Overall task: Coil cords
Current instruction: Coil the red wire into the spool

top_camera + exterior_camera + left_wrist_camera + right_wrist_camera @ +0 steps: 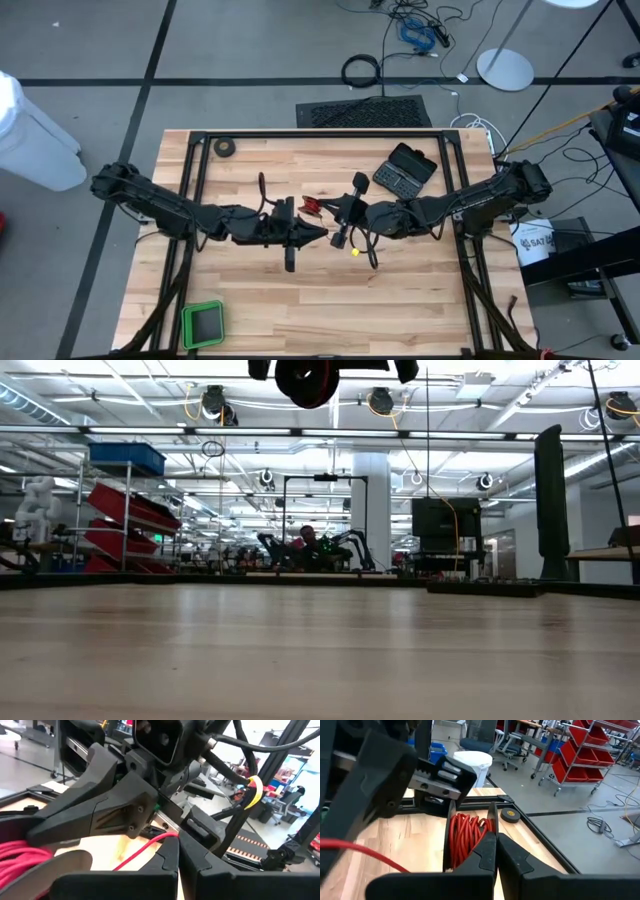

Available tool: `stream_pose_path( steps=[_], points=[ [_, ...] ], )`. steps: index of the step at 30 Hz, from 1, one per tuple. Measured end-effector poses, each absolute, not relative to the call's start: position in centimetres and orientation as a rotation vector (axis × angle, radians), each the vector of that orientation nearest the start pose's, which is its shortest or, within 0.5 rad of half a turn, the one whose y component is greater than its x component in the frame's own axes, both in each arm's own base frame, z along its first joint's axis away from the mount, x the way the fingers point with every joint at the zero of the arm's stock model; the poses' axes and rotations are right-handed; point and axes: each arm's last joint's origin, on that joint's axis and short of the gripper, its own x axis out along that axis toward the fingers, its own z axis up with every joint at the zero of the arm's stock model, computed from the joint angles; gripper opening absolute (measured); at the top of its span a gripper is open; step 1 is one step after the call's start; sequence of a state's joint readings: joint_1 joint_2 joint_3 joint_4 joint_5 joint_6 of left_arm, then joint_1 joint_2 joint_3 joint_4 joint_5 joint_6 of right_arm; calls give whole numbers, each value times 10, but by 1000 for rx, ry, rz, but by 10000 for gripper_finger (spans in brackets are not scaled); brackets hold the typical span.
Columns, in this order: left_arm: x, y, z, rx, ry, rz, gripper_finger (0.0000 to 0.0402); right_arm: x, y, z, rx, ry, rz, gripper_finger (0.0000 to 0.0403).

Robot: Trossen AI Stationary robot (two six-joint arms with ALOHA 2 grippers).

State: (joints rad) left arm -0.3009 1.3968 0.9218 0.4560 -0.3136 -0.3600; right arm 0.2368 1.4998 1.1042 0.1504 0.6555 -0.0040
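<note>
a: left hand [312, 233]: pinched shut on the red wire [142, 852], mid-surface. right hand [340, 208]: shut on the reel's rim.

b: reel [467, 837]: half-wound red coil, raised between both hands, above the wooden surface [400, 290].

a: hazard: thin wire slack between reel and left grip; a pull apart likely snaps it or spills loops.
</note>
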Motion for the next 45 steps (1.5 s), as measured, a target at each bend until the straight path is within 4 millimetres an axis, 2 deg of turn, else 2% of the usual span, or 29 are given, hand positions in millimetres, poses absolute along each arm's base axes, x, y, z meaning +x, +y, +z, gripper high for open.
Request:
stream_pose_path(
  steps=[9,20,30,36,45],
  points=[
    [304,-85,319,-349,-78,-22,0,333,63,304,-166,247,-372,0],
    [304,-81,314,-325,6,2,0,332,63,300,-191,290,-374,0],
    [272,-81,324,-230,156,-7,0,331,66,296,-221,344,-221,0],
    [253,-83,328,-134,233,-71,0,330,64,298,-200,341,-128,0],
    [243,-82,316,-50,400,-151,0,332,58,299,-150,345,47,0]
  ],
)
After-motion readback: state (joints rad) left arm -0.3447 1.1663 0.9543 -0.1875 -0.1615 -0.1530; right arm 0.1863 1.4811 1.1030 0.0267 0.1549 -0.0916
